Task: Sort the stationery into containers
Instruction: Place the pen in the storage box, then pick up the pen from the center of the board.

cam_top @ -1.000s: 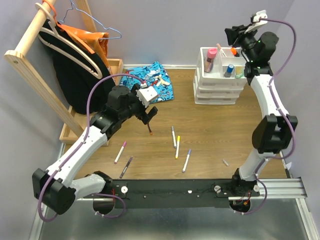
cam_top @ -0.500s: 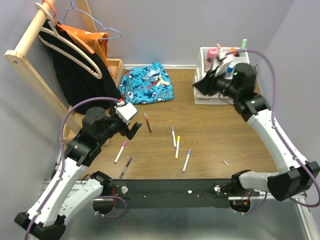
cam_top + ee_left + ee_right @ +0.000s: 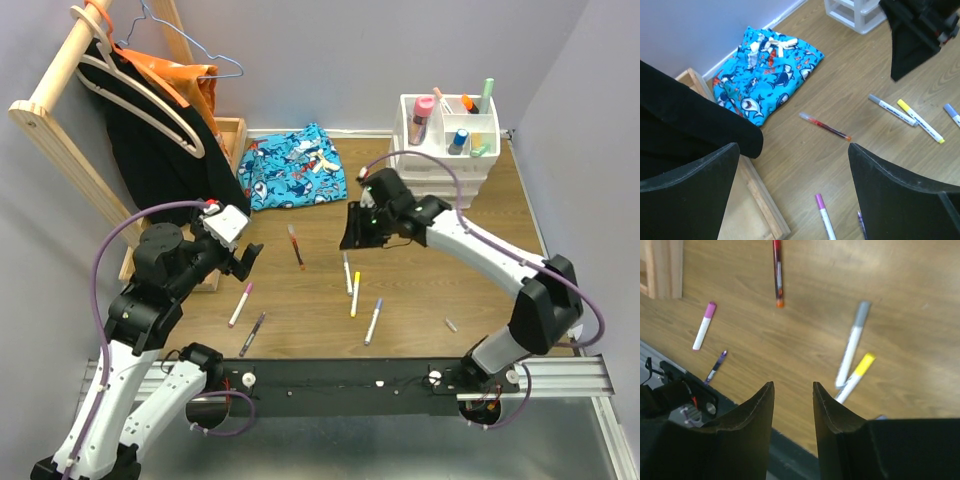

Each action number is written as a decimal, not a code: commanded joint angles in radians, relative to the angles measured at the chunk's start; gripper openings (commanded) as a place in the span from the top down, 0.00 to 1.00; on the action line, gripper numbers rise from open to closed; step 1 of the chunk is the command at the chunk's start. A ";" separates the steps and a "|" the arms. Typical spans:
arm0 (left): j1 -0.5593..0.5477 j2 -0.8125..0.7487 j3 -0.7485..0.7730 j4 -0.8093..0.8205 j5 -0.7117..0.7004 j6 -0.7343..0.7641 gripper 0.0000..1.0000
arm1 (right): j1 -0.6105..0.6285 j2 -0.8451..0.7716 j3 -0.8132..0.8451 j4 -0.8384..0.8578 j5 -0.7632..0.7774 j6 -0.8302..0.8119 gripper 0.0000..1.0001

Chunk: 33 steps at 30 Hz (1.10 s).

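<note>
White organiser point(image 3: 445, 185): R gripper point(image 3: 355, 232) has left it and now hangs near-left of it over loose pens point(image 3: 347, 272), jaws narrow, empty. L gripper point(image 3: 243, 262) is wide, empty, withdrawn. Red pen point(image 3: 295, 247) lies further left, unsorted.

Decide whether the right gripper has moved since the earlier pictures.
Yes. The right gripper has swung left and down in the top view, away from the white organiser it was above.
</note>
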<state>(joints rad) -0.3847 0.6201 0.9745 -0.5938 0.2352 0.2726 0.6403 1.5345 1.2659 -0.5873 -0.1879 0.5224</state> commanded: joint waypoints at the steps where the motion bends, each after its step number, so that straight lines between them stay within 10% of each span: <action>1: 0.009 -0.006 0.038 -0.107 -0.007 -0.036 0.01 | 0.074 0.076 0.021 -0.075 0.158 0.217 0.56; 33: 0.024 -0.017 -0.026 -0.101 -0.030 -0.081 0.01 | 0.084 0.342 -0.074 -0.097 0.254 0.407 0.67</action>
<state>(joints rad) -0.3676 0.6128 0.9619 -0.7124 0.2279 0.2081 0.7200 1.8278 1.2102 -0.7040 0.0742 0.9161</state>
